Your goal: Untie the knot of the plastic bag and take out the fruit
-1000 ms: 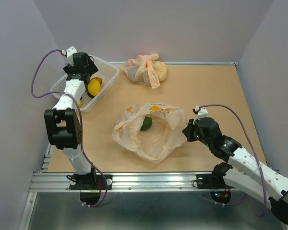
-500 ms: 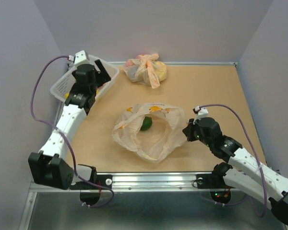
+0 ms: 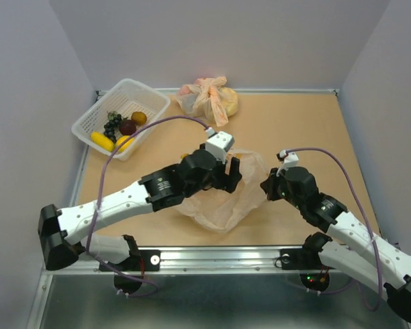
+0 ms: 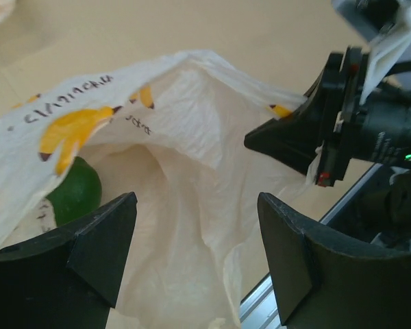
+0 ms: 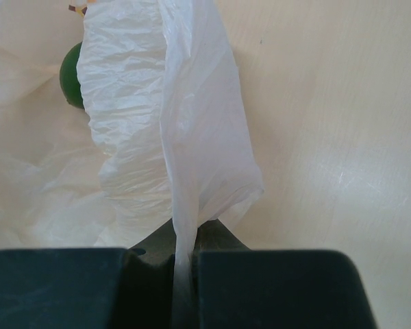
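Observation:
The peach-pink plastic bag (image 3: 219,209) lies open at mid-table, and no knot shows on it. My left gripper (image 3: 231,171) is open and empty, hovering over the bag's mouth. In the left wrist view the bag (image 4: 192,137) spreads between my left gripper's (image 4: 195,226) wide-apart fingers, with a green fruit (image 4: 72,192) inside at the left. My right gripper (image 3: 267,188) is shut on the bag's right edge. In the right wrist view the film (image 5: 157,103) runs up from its closed jaws (image 5: 183,250), with the green fruit (image 5: 72,82) beyond. The left arm hides the green fruit from the top view.
A white basket (image 3: 89,116) at the back left holds a yellow banana (image 3: 101,140), dark grapes (image 3: 111,123), a red plum (image 3: 128,127) and other small fruit. A second knotted peach bag (image 3: 209,98) with a yellow lump sits at the back centre. Walls surround the table.
My left arm has swung from over the basket at the back left to above the bag's mouth, gripper open. The right arm and the bag edge it holds have not moved.

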You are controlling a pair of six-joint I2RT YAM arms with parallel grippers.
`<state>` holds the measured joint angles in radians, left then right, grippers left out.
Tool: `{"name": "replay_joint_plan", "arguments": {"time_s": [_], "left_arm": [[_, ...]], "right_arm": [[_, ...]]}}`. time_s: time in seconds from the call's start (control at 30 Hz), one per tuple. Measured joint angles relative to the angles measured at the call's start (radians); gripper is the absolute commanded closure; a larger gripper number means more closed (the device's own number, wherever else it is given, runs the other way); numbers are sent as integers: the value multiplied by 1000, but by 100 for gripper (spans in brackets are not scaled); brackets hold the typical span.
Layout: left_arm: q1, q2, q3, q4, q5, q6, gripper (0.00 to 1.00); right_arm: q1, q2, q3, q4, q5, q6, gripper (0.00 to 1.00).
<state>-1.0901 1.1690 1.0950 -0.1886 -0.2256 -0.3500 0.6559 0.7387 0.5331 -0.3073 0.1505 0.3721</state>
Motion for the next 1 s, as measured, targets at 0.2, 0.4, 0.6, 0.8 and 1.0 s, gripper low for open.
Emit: {"name": "replay_joint_plan", "arguments": {"time_s": [0.2, 0.4, 0.6, 0.8, 1.0], "left_arm": [[-63, 227, 26, -36, -63, 61, 19], [-47, 387, 39, -75, -212, 82, 13], [62, 497, 39, -73, -303, 82, 10], [158, 546, 39, -5, -310, 105, 10], [192, 609, 39, 68, -247, 141, 19]], "right_arm": [[0, -40, 0, 0, 0, 14, 100], [0, -56, 0, -1, -3, 20, 100], [0, -56, 0, -2, -9, 20, 100], [0, -48, 0, -2, -10, 16, 100], [0, -42, 0, -3, -10, 13, 100]]}}
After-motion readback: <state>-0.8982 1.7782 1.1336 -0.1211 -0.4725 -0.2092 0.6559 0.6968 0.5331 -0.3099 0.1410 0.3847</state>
